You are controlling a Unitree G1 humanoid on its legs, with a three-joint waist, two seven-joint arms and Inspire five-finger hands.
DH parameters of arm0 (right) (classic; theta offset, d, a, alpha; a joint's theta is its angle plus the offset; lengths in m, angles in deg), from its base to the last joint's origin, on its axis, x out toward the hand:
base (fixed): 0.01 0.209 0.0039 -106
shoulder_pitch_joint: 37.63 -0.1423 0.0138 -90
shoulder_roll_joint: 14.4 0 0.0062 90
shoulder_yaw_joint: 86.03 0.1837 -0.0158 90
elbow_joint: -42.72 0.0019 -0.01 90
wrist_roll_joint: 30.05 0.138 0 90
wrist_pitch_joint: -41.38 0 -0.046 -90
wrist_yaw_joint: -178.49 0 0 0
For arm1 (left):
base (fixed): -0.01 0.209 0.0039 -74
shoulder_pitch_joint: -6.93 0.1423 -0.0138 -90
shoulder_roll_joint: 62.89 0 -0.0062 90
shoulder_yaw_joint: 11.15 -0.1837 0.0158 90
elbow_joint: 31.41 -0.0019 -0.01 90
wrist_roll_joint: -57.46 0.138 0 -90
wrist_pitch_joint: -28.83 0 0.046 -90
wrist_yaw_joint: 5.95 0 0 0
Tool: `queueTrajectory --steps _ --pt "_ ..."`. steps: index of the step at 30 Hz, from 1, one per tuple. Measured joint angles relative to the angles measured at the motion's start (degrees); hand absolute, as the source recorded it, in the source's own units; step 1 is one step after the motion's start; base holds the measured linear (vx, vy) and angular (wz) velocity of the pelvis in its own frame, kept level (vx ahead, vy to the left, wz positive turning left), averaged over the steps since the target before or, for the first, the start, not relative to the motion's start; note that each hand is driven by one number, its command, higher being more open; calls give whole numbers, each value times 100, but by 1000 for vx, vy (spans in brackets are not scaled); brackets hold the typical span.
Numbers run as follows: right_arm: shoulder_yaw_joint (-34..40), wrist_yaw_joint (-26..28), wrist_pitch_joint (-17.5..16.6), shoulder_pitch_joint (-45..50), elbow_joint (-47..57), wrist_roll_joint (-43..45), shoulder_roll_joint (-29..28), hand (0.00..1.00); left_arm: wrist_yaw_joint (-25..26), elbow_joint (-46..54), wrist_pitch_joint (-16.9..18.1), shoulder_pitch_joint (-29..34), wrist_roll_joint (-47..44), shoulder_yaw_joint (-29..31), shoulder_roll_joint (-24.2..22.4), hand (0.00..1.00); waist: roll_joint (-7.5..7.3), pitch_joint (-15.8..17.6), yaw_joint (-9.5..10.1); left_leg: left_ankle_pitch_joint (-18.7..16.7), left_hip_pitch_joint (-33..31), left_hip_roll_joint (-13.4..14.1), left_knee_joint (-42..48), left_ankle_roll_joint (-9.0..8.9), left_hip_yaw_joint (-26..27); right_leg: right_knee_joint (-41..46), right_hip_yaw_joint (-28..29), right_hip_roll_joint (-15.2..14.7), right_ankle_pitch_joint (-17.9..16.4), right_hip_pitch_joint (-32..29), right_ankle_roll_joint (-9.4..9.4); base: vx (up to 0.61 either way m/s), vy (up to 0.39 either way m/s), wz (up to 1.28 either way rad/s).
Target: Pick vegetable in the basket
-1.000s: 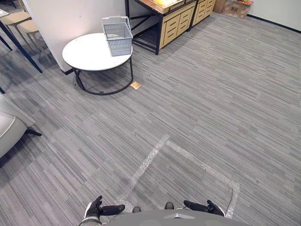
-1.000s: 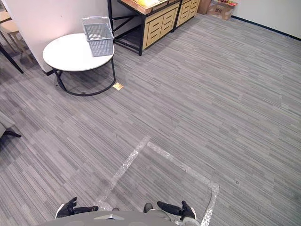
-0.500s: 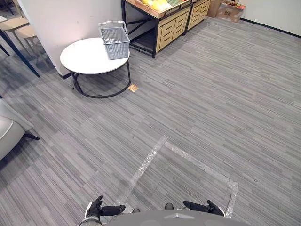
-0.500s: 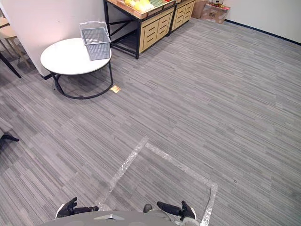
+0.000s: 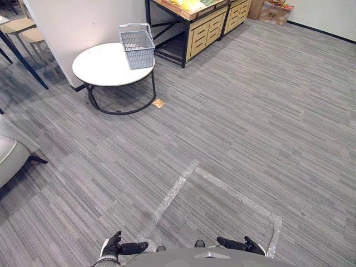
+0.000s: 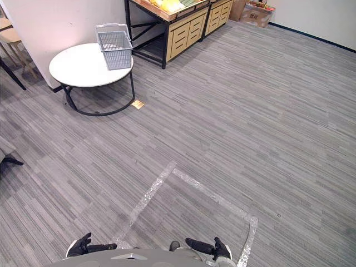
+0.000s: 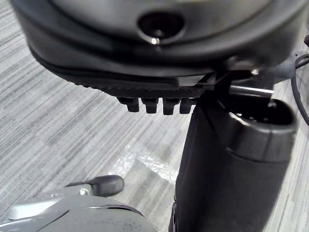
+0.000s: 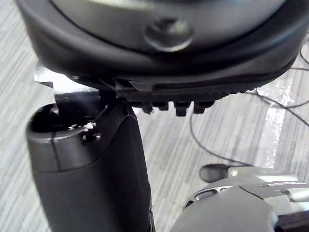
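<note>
We see the grey basket (image 5: 137, 40) standing on the round white table (image 5: 100, 67). Yellow and green vegetables (image 6: 168, 5) lie on the wooden shelf (image 6: 181, 36) just beyond it. All are well apart from our left robot hand (image 5: 113, 247) and right robot hand (image 5: 243, 245), which hang low with relaxed fingers, holding nothing.

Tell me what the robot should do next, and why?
Probably step forward toward the wooden stand with yellow and green produce, just past the round table holding the grey basket. Both lie far across the carpet, out of reach, and the left hand and right hand hang low by its sides, holding nothing.
</note>
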Motion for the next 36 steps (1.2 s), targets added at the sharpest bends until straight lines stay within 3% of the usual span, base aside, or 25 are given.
queueTrajectory --steps 30,33,36 --pt "84 86 55 -105 8 -398 -10 100 -29 -32 1 -82 113 2 19 100 -18 156 0 -126 130 -23 5 -13 310 55 300 -18 20 -24 32 -22 -14 -5" --pt "156 128 57 -167 51 -383 -1 100 -28 -29 3 -116 220 1 8 100 14 295 -32 -103 204 -19 5 37 321 811 269 -94 -291 -297 61 -90 -14 -2" --pt "289 134 23 -168 138 -290 -21 100 -25 -24 3 -133 213 7 9 100 29 387 -30 -167 194 -20 3 238 256 1868 111 -217 -539 -793 61 -102 5 6"
